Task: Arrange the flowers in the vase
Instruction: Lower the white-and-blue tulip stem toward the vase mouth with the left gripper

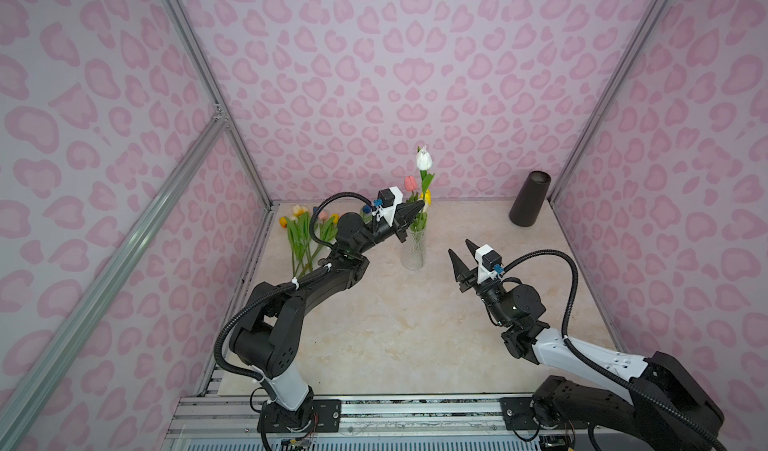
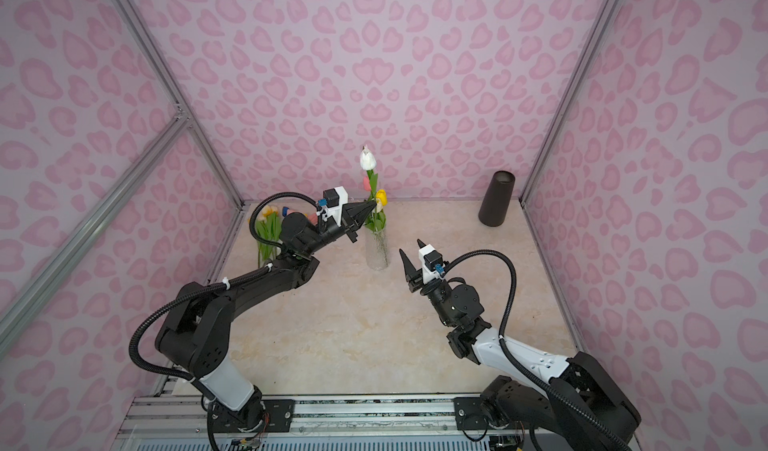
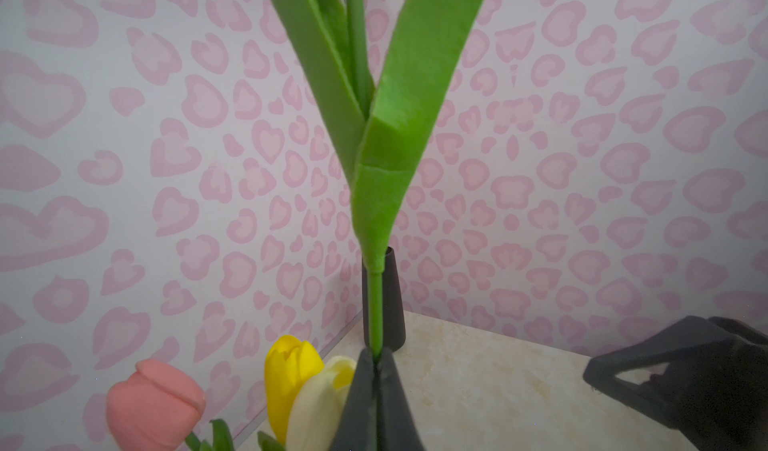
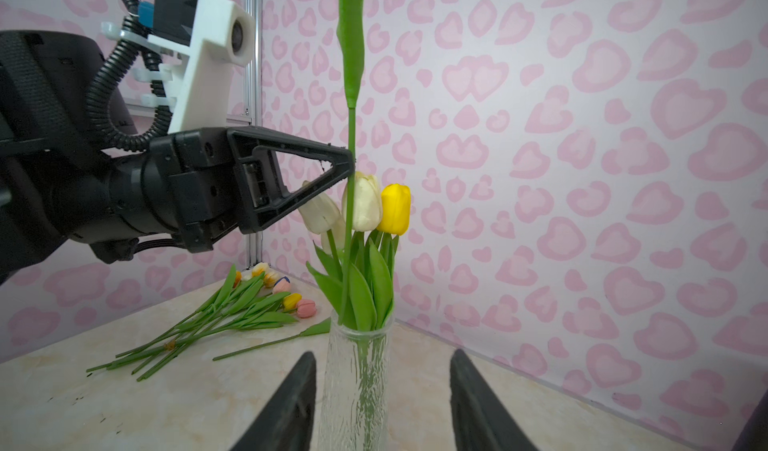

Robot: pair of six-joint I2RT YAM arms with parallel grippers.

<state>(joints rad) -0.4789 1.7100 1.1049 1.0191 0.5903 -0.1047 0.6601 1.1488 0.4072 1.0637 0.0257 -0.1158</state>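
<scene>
White tulip [image 1: 424,161]: upright; the head shows only in top views, and the right wrist view shows the stem entering the glass vase [image 4: 357,370].
My left gripper [image 1: 420,207]: clamped on its stem.
My right gripper [image 1: 460,248]: jaws apart, empty, at the vase's 4 o'clock.
Loose tulips [image 1: 303,230]: lying at the vase's 9 o'clock.

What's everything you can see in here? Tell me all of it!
vase: one, clear glass, middle, toward the back.
tulips in the vase: several; cream, yellow, pink; upright.
tall tulip: one, white, stem end in the vase mouth.
loose tulips: a bunch too tangled to count; yellow, cream, pink, blue; lying back left.
tube: one, black, back right corner.
table: one, cream marble look.
walls: pink hearts, all around.
left tool: one, black, shut on the tall tulip's stem.
right tool: one, black, open, empty, near the vase, not touching.
</scene>
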